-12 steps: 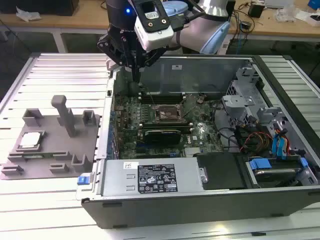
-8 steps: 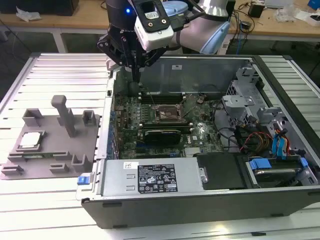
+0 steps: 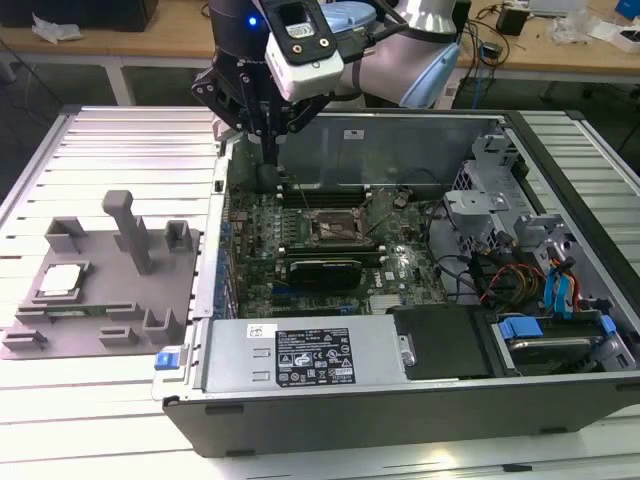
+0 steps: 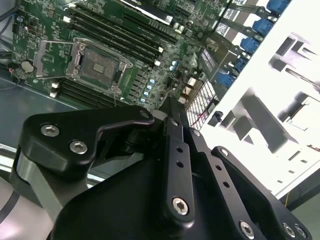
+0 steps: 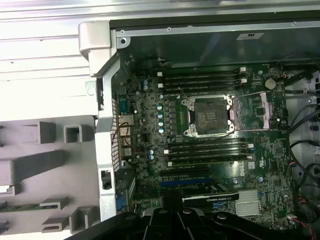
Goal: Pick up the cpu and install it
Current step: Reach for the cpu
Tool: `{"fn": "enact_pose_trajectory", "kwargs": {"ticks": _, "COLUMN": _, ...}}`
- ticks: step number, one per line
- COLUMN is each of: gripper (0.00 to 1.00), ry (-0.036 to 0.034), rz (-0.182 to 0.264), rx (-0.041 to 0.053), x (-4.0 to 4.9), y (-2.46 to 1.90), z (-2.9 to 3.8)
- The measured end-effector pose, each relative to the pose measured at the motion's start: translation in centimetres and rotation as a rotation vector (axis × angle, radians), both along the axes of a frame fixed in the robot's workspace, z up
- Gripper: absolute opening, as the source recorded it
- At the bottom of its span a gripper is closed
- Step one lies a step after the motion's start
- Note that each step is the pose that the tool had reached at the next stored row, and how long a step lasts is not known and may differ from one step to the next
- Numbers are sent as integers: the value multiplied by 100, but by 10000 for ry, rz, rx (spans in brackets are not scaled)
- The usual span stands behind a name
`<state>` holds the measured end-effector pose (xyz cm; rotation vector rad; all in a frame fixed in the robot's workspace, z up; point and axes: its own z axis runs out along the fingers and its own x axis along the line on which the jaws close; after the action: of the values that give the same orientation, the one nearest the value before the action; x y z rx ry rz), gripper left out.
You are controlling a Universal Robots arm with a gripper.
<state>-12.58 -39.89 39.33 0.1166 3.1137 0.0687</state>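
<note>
The cpu (image 3: 60, 280), a small pale silver square, lies in a recess of the grey fixture plate (image 3: 100, 320) at the exterior view's left, outside the computer case. My gripper (image 3: 272, 155) hangs over the case's back corner on that side, well away from the cpu and above the motherboard edge. Its black fingers (image 4: 172, 120) sit pressed together with nothing between them. The dark square socket (image 3: 335, 228) stands with its metal frame swung open in both wrist views (image 4: 100, 62) (image 5: 207, 116).
The open case (image 3: 400, 400) holds a black card (image 3: 322, 270), memory sticks (image 5: 202, 80), cables and drive bays (image 3: 520, 260). Upright posts (image 3: 125, 225) rise from the fixture plate. A ribbed metal table (image 3: 100, 420) lies underneath. Case walls ring the motherboard.
</note>
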Motion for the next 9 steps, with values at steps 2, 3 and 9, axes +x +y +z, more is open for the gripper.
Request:
{"fn": "enact_pose_trajectory", "kwargs": {"ticks": 2, "gripper": 11, "ry": -1, "rz": 0, "rx": 1, "x": -40, "y": 0, "z": -1}}
{"fn": "enact_pose_trajectory", "kwargs": {"ticks": 3, "gripper": 11, "ry": 0, "rz": -1, "rx": 1, "x": -60, "y": 0, "z": -1}}
{"fn": "enact_pose_trajectory", "kwargs": {"ticks": 9, "gripper": 11, "ry": 0, "rz": 0, "rx": 1, "x": -149, "y": 0, "z": -1}}
